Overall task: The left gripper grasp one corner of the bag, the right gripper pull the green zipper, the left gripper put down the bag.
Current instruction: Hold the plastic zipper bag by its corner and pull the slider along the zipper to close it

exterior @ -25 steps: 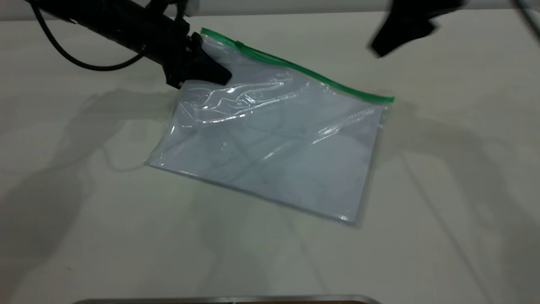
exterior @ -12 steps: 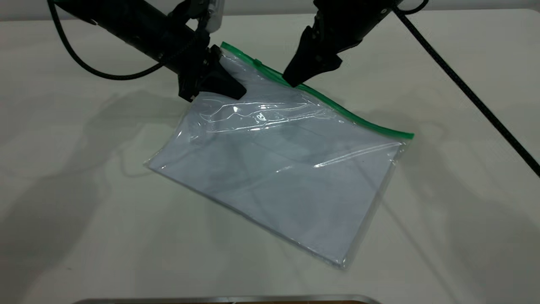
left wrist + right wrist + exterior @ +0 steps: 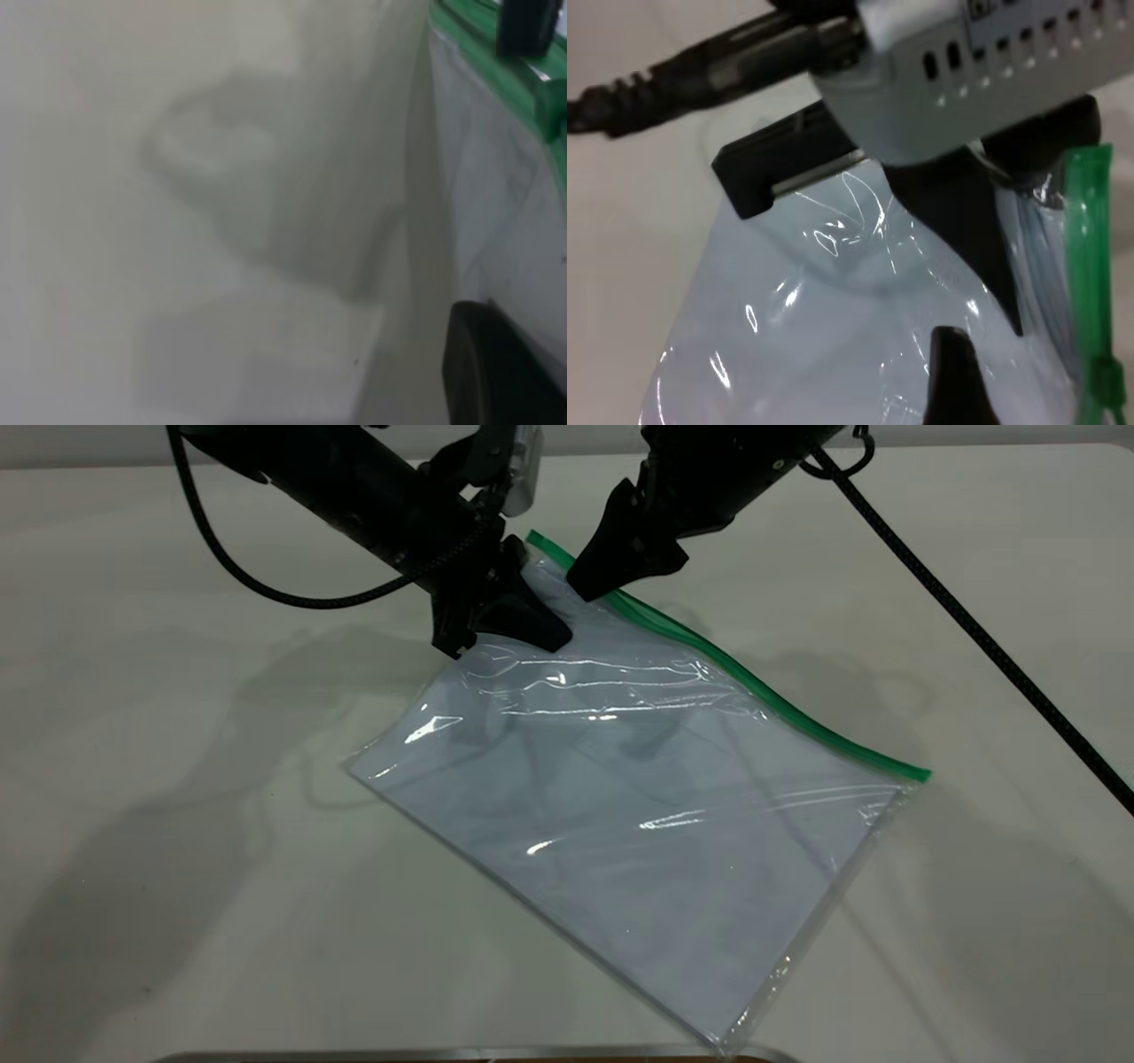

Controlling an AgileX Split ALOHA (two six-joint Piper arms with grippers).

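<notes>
The bag (image 3: 656, 815) is a clear, pale bluish pouch with the green zipper (image 3: 780, 708) along its far long edge. My left gripper (image 3: 509, 624) is shut on the bag's upper left corner and holds it raised, while the rest of the bag slopes down onto the table. My right gripper (image 3: 585, 586) hangs right beside it, its tip at the zipper's upper end. In the right wrist view the zipper (image 3: 1088, 257) runs along the bag (image 3: 824, 354) and its dark green slider tab (image 3: 1103, 376) shows. The left wrist view shows the zipper (image 3: 483, 53) too.
The white table (image 3: 177, 868) lies all around the bag. The right arm's thick black cable (image 3: 974, 633) crosses the table at the right. A metal edge (image 3: 478, 1052) runs along the front. The bag's low corner (image 3: 726, 1041) reaches almost to it.
The left gripper has moved right and forward with the corner, swinging the bag toward the front right. The right gripper has come in from the upper right down to the zipper's upper end.
</notes>
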